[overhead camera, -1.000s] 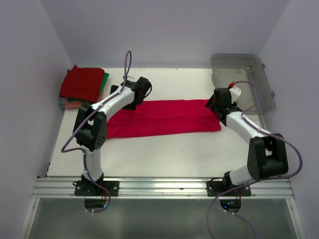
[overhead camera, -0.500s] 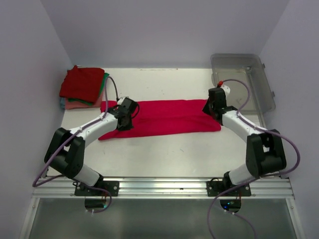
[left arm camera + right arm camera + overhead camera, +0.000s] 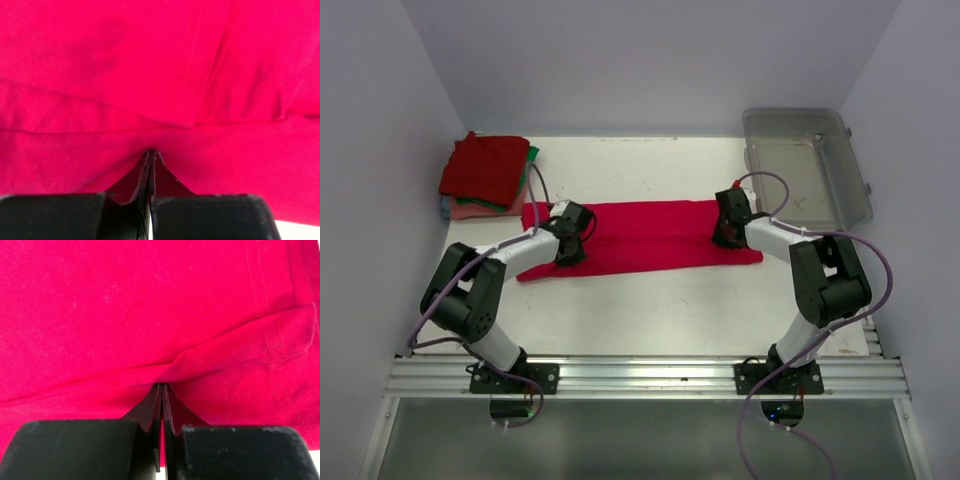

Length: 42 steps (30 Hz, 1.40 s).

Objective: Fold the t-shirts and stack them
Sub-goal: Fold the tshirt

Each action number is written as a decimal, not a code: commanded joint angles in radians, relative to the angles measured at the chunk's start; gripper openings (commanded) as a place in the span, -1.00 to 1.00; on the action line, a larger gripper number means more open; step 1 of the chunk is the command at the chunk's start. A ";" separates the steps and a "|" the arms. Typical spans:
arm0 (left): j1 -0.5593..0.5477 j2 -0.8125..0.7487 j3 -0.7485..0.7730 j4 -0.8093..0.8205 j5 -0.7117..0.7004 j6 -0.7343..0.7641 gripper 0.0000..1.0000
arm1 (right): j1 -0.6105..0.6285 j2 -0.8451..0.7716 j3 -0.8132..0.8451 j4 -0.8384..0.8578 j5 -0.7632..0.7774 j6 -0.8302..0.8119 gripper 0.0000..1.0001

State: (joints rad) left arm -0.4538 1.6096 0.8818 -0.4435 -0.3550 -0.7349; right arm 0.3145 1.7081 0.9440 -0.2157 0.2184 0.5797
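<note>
walls: pale lilac, plain | table: white | near edge: aluminium rail | light: even, soft

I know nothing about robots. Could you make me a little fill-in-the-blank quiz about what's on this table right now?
The left gripper and the right gripper are both ___ on the bright pink shirt.
The folded stack has a dark ___ shirt on top.
The clear bin sits at the table's far ___ corner.
Missing words: shut, red, right.
</note>
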 commanded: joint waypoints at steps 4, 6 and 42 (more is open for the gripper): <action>0.107 0.148 -0.043 0.153 0.098 -0.049 -1.00 | 0.064 0.008 0.045 -0.112 0.059 -0.024 -1.00; 0.132 0.188 -0.006 0.143 0.087 -0.054 -1.00 | 0.102 0.001 0.049 -0.174 0.082 -0.034 -1.00; 0.227 0.773 0.931 -0.055 0.777 0.316 -0.95 | 1.006 -0.008 0.015 -0.100 -0.393 0.362 -1.00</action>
State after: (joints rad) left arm -0.2314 2.3356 1.8114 -0.4568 0.3824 -0.4839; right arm 1.2758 1.6871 0.8883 -0.2203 -0.1486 0.9356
